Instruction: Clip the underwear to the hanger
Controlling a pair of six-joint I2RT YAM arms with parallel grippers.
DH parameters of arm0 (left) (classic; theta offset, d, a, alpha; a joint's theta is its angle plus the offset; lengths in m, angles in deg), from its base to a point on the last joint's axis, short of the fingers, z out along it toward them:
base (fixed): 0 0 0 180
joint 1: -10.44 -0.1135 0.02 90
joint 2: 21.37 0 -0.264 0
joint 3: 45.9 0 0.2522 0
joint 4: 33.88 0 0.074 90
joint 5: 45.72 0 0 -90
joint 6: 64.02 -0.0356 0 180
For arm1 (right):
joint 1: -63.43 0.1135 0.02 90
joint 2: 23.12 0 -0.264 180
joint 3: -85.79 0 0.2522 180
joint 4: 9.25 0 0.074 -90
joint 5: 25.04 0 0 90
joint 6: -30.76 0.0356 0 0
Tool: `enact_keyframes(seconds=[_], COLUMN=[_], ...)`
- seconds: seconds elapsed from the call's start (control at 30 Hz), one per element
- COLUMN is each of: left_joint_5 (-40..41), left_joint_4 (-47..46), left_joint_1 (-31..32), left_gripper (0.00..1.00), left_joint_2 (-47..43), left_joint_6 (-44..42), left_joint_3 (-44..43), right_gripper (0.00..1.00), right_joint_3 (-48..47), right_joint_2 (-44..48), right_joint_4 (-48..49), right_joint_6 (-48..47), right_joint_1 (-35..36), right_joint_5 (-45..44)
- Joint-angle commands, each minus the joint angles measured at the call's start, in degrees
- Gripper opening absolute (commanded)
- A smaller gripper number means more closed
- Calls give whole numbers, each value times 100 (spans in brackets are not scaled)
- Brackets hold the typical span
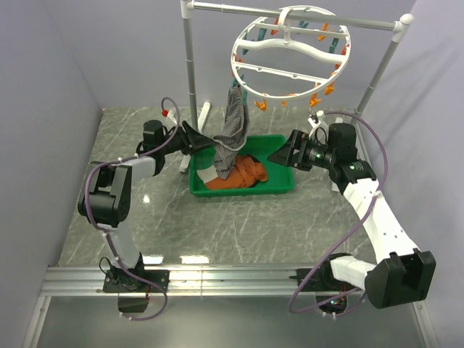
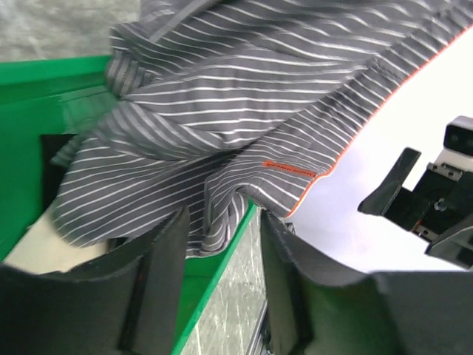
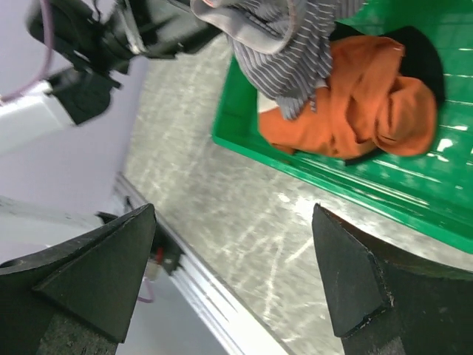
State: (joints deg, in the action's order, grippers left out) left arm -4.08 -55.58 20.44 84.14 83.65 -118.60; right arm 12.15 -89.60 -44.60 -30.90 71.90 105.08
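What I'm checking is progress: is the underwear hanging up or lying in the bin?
Hanging: the underwear runs down from the hanger's left rim, its lower end trailing into the bin. Whether it is clipped, cannot tell.

Grey underwear [image 1: 233, 127] with fine white stripes, a thin orange-red edge trim and a small orange tag. White hanger [image 1: 290, 72], orange and teal clips [image 1: 316, 98]. Bright green tray [image 1: 243, 193]. Rust-orange garment [image 1: 248, 174] in it, plus a white cloth [image 1: 205, 176]. Grey-green counter [image 1: 239, 232], marble look with pale veins and glare spots. Grey and white rack [image 1: 190, 65] of plain tubes. White arms [image 1: 377, 214] with black joints and black jaws. Pale lavender-grey walls [image 1: 43, 109], no pattern.
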Motion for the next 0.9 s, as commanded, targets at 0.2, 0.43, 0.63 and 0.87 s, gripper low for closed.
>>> enact_keyframes(seconds=[0.2,0.43,0.63,0.87], left_joint_5=[-314,-394,-263,1608], left_joint_4=[1065,2298,2149,1192], left_joint_1=[-428,-604,-71,2056], left_gripper=[58,70,86,83], left_joint_2=[-1128,-2367,-3440,-4030], left_joint_6=[-1511,-3576,-4614,-6065], left_joint_3=[67,-144,84,638], right_gripper=[94,94,94,94], right_joint_3=[494,810,1022,487], right_joint_2=[513,1118,1672,1963], right_joint_4=[23,40,320,629], right_joint_6=[-680,-1032,-1085,-1295], right_joint_1=[-38,-126,-398,-750], right_joint_5=[-461,-681,-584,-180])
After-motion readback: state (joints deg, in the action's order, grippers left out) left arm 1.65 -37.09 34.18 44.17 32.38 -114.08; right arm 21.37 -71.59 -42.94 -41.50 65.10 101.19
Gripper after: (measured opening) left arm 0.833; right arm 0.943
